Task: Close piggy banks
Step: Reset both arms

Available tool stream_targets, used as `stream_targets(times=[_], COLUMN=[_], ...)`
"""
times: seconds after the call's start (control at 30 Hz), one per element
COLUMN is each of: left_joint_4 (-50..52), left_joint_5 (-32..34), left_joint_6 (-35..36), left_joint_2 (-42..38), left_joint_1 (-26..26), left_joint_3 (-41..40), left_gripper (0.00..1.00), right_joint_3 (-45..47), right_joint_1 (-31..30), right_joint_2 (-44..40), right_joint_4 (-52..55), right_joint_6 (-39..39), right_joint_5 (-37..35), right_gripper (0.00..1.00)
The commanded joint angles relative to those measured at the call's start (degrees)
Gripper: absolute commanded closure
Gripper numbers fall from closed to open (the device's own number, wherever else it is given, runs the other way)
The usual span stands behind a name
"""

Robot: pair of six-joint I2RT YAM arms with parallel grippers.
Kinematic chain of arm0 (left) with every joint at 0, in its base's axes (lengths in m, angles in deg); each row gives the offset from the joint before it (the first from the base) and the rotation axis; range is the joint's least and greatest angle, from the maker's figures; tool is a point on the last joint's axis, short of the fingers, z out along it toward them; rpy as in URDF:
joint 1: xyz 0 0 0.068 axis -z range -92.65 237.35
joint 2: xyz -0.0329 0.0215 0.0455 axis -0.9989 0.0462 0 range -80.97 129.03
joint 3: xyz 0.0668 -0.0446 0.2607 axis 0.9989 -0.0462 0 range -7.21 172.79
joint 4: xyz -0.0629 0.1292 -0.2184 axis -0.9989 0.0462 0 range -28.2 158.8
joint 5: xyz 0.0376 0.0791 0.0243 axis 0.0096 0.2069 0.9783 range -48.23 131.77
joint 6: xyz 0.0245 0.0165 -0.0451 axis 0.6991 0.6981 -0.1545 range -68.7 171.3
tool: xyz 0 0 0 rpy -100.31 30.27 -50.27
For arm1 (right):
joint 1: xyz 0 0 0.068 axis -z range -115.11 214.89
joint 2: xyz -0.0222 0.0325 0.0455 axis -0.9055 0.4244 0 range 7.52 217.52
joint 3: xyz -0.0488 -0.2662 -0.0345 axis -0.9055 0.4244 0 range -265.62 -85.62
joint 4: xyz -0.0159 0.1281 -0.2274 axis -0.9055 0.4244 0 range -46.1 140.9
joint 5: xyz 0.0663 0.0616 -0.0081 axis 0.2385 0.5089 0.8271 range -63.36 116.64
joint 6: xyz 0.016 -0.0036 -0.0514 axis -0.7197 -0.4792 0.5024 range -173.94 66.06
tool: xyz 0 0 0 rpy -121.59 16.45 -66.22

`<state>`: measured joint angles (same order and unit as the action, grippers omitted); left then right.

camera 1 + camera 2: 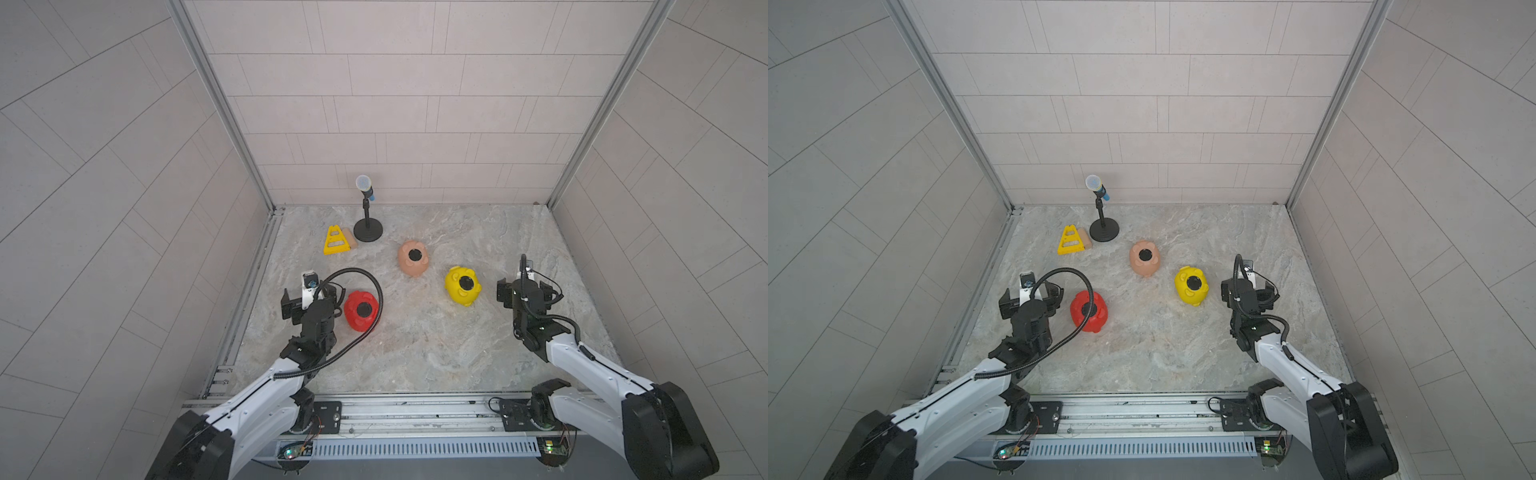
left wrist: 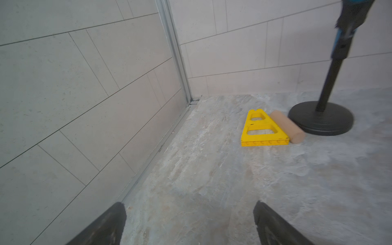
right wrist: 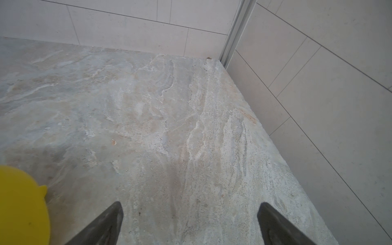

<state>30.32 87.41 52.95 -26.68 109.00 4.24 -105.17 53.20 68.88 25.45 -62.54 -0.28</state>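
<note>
Three piggy banks lie belly-up on the marble table, and each shows a black round disc in its belly. The red piggy bank [image 1: 353, 316] is near left, partly crossed by a black cable. At mid table is the peach-pink piggy bank [image 1: 412, 258]; the yellow piggy bank [image 1: 462, 285] lies to its right and shows as a yellow edge [image 3: 21, 203] in the right wrist view. My left gripper [image 1: 312, 297] [image 2: 189, 206] hangs just left of the red pig, open and empty. Right of the yellow pig, my right gripper [image 1: 528, 291] [image 3: 191, 206] is open over bare table.
A yellow triangular frame [image 1: 336, 241] [image 2: 263, 131] lies at the back left with a tan cylinder [image 2: 286, 127] against it. A microphone stand [image 1: 368, 230] with a round black base [image 2: 321, 118] stands beside them. Tiled walls close in three sides.
</note>
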Motion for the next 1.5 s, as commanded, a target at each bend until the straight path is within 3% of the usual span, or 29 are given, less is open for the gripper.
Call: stream_targets(times=[0.0,0.13,0.23,0.3,0.33,0.4,0.47,0.53,0.6,0.63,0.7,0.73,0.8,0.87,0.97,1.07,1.47], left_joint_4=[-8.7,-20.72,-18.8,-20.32,-20.17,-28.78,-43.47,-30.77,-16.9,-17.37,-23.35,-21.68,-19.77,-21.25,-21.87,-20.64,-20.29], left_joint_5=[-8.93,-15.86,-23.36,-28.53,-30.15,-32.46,-35.69,-35.57,-38.12,-39.34,-39.54,-39.46,-39.56,-39.58,-42.03,-43.9,-43.71], left_joint_6=[-4.58,-4.16,-5.85,-6.67,-7.32,-9.71,-7.05,-8.09,-6.17,-5.63,-4.4,-4.35,-4.25,-4.23,-3.55,-2.77,-2.66], left_joint_2=[6.12,14.75,18.01,20.29,21.92,30.95,39.28,34.0,32.26,34.01,36.74,36.5,36.1,36.44,36.2,36.19,36.29], left_joint_1=[-7.48,-13.0,-16.91,-19.69,-20.88,-22.78,-22.8,-22.9,-22.7,-22.71,-22.1,-22.09,-22.07,-22.0,-22.01,-21.92,-21.85], left_joint_3=[-0.8,-1.91,1.2,1.92,2.32,2.58,1.36,3.5,9.92,11.16,10.37,10.92,11.51,11.15,10.79,11.41,11.66], left_gripper=[0.0,0.0,0.03,0.05,0.05,0.04,0.05,0.03,0.03,0.03,0.01,0.01,0.01,0.0,0.0,0.0,0.0], right_joint_3=[3.01,1.26,1.4,-4.25,-5.24,-4.21,-4.37,-2.48,2.16,3.7,0.59,-1.77,-0.57,-2.25,-0.39,-0.95,-0.91], right_joint_1=[3.0,3.8,4.62,5.08,5.18,5.12,5.09,5.13,6.17,6.05,6.01,6.84,7.7,8.23,8.6,8.35,7.83], right_joint_2=[4.53,9.42,15.27,15.96,16.91,18.44,18.09,19.37,28.26,31.89,25.99,26.77,29.72,27.05,29.36,27.41,28.67], right_joint_4=[-11.66,-16.23,-26.04,-14.33,-13.83,-18.91,-18.79,-24.55,-42.19,-51.89,-35.83,-32.11,-39.8,-31.81,-39.41,-35.16,-37.43], right_joint_6=[-0.53,-0.2,0.75,-0.51,-0.22,1.96,4.71,8.25,7.55,8.38,7.45,6.63,6.31,5.48,6.09,6.4,7.11], right_joint_5=[3.49,1.96,1.49,1.78,2.26,3.68,5.98,8.26,8.32,7.29,7.89,8.28,8.72,10.2,11.29,11.87,12.23], right_gripper=[0.01,0.01,0.0,0.0,0.0,0.01,0.02,0.03,0.02,0.02,0.02,0.03,0.04,0.03,0.0,0.0,0.0])
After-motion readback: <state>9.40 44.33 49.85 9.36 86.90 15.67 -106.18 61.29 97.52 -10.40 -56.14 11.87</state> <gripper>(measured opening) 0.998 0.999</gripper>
